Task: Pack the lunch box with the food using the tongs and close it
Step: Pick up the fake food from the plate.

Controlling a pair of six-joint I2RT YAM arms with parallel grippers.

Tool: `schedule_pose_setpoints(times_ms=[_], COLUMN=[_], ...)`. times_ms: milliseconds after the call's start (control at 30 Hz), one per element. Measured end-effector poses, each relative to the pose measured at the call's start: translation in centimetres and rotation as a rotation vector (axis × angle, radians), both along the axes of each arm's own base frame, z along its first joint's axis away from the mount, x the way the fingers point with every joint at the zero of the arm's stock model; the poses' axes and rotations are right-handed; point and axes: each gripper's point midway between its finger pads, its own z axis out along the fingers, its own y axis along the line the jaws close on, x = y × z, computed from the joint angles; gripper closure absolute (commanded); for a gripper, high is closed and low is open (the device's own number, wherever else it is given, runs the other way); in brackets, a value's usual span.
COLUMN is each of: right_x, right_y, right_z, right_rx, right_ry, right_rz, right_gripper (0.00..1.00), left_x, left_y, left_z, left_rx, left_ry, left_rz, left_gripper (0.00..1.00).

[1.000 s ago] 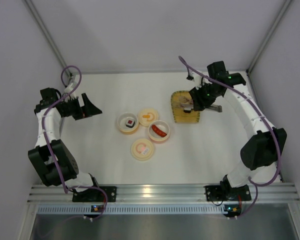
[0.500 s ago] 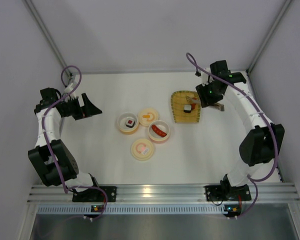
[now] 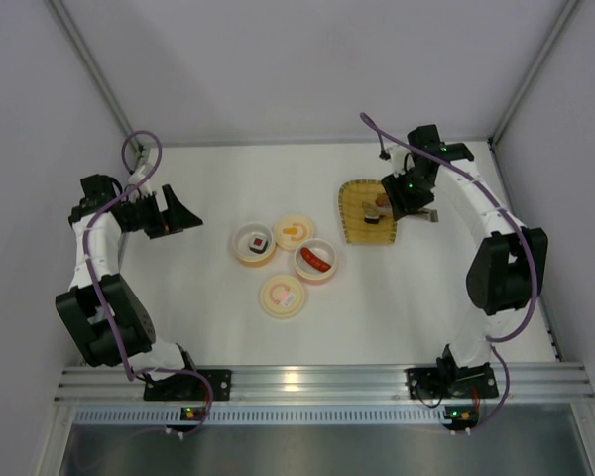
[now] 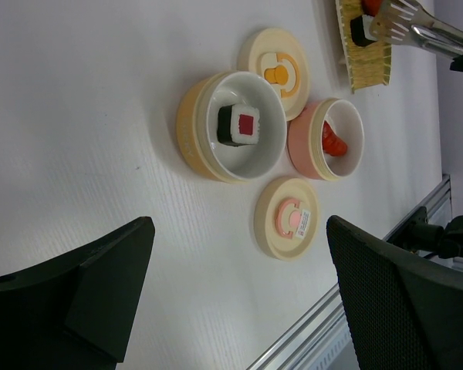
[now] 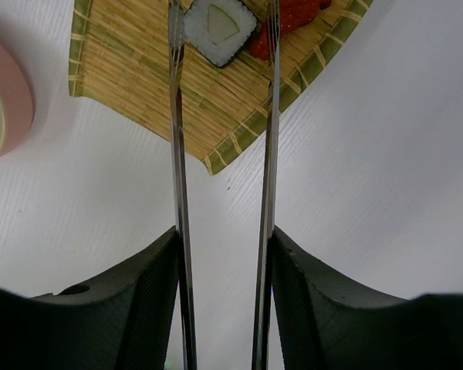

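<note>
lining up the pinch over the roll on the woven tray
right gripper [image 5: 224, 262] pinches the long slim silver metal tongs [image 5: 177, 154], arms parted around the white rice roll with pale green centre [image 5: 218, 21] on the woven yellow tray [image 5: 139, 69]; keep tips low, squeeze evenly, then lift; left gripper [image 4: 239, 239] spread wide, empty, near the table's left edge

2 bowls [image 4: 187, 127] [image 4: 301, 142], 2 lids [image 4: 255, 58] [image 4: 268, 231], 1 tray [image 5: 131, 69] (woven)

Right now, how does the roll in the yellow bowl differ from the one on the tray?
The bowl roll has a red centre, the tray roll a pale green one. The bowl roll sits in the yellow bowl, clear of the tongs; the tray roll lies on the woven tray between their arms. Both are black-wrapped white rice.
</note>
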Motion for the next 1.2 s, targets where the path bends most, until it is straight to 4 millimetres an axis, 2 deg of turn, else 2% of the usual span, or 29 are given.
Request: schedule_pose_setpoints(times_ms=[200, 567, 833, 967, 1067, 1200], right_x=[-0.4, -0.9, -2.2, -2.3, -2.3, -2.3], right_y=[0.2, 1.0, 1.2, 1.2, 1.1, 1.0], right_z=[-0.3, -0.6, -2.2, -2.5, -2.5, -2.5], right_rx=[0.020, 0.045, 0.028, 0.020, 0.014, 0.009], right_ry=[0.021, 0.047, 0.097, 0.101, 0.098, 0.097], right_rz=[-0.047, -0.083, -0.082, -0.088, -0.090, -0.093], right_gripper=[0.50, 0.51, 0.51, 0.52, 0.55, 0.69], left_x=[0.1, 0.1, 0.0, 0.0, 0.0, 0.0], left_y=[0.0, -0.1, -0.1, -0.1, -0.1, -0.1], left_z=[-0.1, -0.2, -0.2, -0.3, -0.4, -0.4], left_rx=[-0.011, -0.015, -0.016, -0.016, -0.017, -0.016], left_ry=[0.009, 0.012, 0.013, 0.014, 0.016, 0.016], left_rz=[0.003, 0.003, 0.003, 0.003, 0.004, 0.004], left_gripper=[0.02, 0.02, 0.02, 0.02, 0.02, 0.02])
